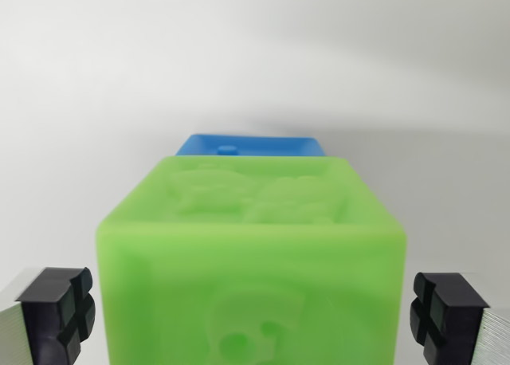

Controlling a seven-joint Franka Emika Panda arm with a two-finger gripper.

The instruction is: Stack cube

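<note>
Filling most of the wrist view, a green cube (251, 261) sits square to the camera, made of a slightly translucent, glossy plastic with softly rounded edges and corners. Its top face carries a raised relief pattern, too soft and blurred to read, and its front face shows a sunken rounded figure with holes low in the middle, cut off by the bottom of the picture. Behind it, and touching or nearly touching its far top edge, a blue cube (251, 145) shows only as a thin flat strip of opaque, matte plastic with a small round stud on its top. Whether the blue one stands on the same level or lower cannot be told from this angle.

The gripper (251, 313) stands spread wide, its two fingers on either side of the green block with a clear gap on each side, touching nothing. Each finger is a brushed metal bar ending in a black pad (60, 309) with a grooved, blocky surface; the other pad sits at the wrist view's right.

Everything rests on a plain white desk (72, 142), smooth and unmarked, which fades into a pale background with no edge or corner visible.
</note>
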